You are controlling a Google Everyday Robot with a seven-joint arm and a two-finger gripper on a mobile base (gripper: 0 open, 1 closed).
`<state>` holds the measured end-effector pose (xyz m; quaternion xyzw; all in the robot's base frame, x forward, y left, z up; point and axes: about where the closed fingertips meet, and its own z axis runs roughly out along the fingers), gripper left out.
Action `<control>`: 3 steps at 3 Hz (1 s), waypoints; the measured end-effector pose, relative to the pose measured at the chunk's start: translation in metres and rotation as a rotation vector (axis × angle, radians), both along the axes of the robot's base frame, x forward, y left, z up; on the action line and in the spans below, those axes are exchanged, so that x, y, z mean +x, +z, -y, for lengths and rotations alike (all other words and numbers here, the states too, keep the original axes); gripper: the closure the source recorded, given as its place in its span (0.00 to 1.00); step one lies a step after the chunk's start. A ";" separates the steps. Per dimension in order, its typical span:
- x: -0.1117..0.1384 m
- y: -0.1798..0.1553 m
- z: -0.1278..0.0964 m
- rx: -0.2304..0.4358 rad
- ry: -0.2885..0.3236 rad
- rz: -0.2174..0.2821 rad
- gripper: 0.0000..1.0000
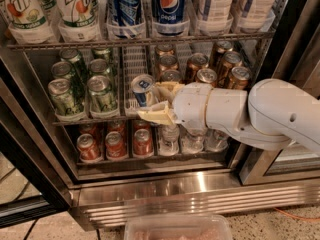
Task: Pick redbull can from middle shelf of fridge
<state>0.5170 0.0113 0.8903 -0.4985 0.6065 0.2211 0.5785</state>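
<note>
End effector [151, 102], reaching from right of the redbull can [142, 89] on the middle shelf [86, 120], appears clamped around it; the can's long axis leans left.

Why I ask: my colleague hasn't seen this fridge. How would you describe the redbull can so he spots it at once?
In the fridge, find the middle shelf, the wire rack under the 7up bottles and Pepsi bottles. The redbull can stands at its front, right by the gripper, between green cans and gold cans: the only slim blue-and-silver one.
</note>
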 end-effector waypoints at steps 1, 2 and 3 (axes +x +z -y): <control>-0.012 -0.001 -0.012 -0.034 0.083 -0.025 1.00; -0.027 -0.005 -0.016 -0.067 0.134 -0.058 1.00; -0.042 -0.007 -0.014 -0.094 0.156 -0.078 1.00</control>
